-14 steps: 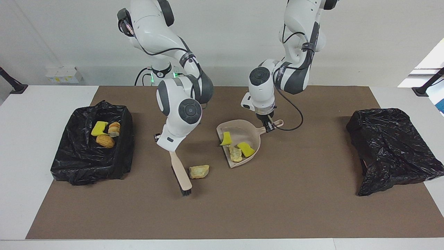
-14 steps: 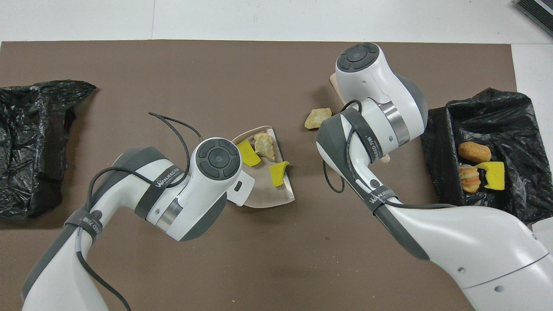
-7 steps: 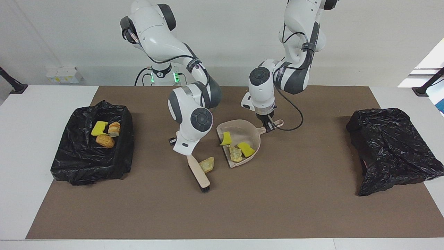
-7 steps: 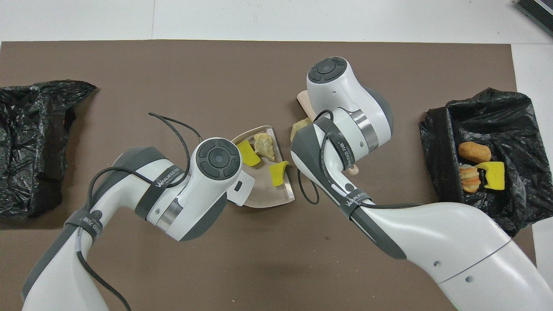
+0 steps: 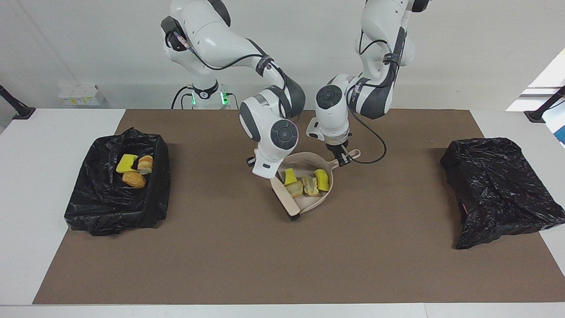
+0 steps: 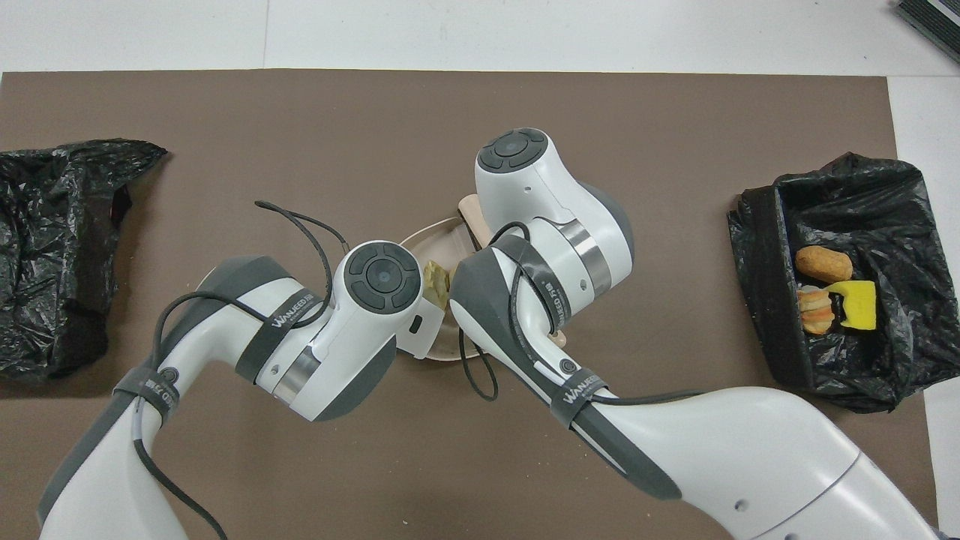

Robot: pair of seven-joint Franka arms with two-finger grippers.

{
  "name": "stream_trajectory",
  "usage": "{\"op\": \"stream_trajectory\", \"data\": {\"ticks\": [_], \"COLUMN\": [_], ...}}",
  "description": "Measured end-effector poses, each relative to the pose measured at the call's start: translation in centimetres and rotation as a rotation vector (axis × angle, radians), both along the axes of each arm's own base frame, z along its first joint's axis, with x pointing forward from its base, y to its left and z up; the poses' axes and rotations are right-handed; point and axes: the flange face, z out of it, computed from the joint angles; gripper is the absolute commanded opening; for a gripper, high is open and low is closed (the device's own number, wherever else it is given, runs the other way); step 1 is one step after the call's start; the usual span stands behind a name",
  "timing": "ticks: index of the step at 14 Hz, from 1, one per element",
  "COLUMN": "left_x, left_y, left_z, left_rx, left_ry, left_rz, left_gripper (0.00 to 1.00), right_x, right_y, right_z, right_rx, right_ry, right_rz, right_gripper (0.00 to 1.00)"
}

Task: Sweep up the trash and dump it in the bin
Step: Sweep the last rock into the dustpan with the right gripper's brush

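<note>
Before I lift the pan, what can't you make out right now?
- Overhead view: the arms cover most of the dustpan; one trash lump shows.
- Both views: right pincer's grip on the brush, hidden by its wrist.
- Both views: inside the closed black bag.

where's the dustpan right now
In the facing view the dustpan sits mid-table on the brown mat, four trash bits inside, the brush across its mouth.
</note>
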Motion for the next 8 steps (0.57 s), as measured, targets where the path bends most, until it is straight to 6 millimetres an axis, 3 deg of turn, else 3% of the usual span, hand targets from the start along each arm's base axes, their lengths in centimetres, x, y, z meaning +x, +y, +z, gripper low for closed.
{"op": "stream_trajectory", "data": {"ticks": [5, 8], "left_x": [0.1, 0.3], "left_y": [-0.2, -0.1], "left_z": [-0.1, -0.1], "left_rx": [-0.015, -0.029], "left_ry": [-0.015, -0.028], "left_rz": [-0.006, -0.018], "left_gripper": [0.00, 0.00], "right_x": [-2.5, -3.1], "right_y": [-0.3, -2.7], "right_z": [2.4, 5.6], "right_rx": [0.035, 0.033], "right_ry": [0.050, 0.064], "right_rz": [-0.023, -0.057], "right_gripper": [0.00, 0.00]}}
